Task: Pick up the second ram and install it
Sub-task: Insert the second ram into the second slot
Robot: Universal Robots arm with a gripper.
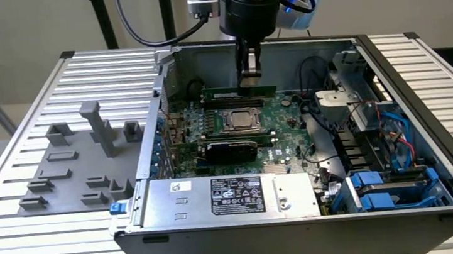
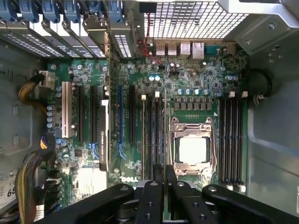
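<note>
My gripper (image 1: 251, 81) reaches down into the open computer case and is shut on the second ram (image 1: 223, 94), a thin green strip standing on edge. The strip lies level over the memory slots of the motherboard (image 1: 281, 127), just on the near side of the CPU socket (image 1: 240, 120). I cannot tell whether it sits in a slot or hangs just above one. In the wrist view the gripper (image 2: 164, 179) has its black fingers close together, above the memory slots (image 2: 154, 135) beside the CPU socket (image 2: 193, 149).
Grey fixture blocks (image 1: 70, 162) stand on the slatted table at the exterior view's left. The case holds a power supply (image 1: 225, 196) at its near side, blue drive bays (image 1: 393, 188) and loose cables (image 1: 345, 127) at the right. More black memory slots (image 2: 232, 140) lie beyond the socket.
</note>
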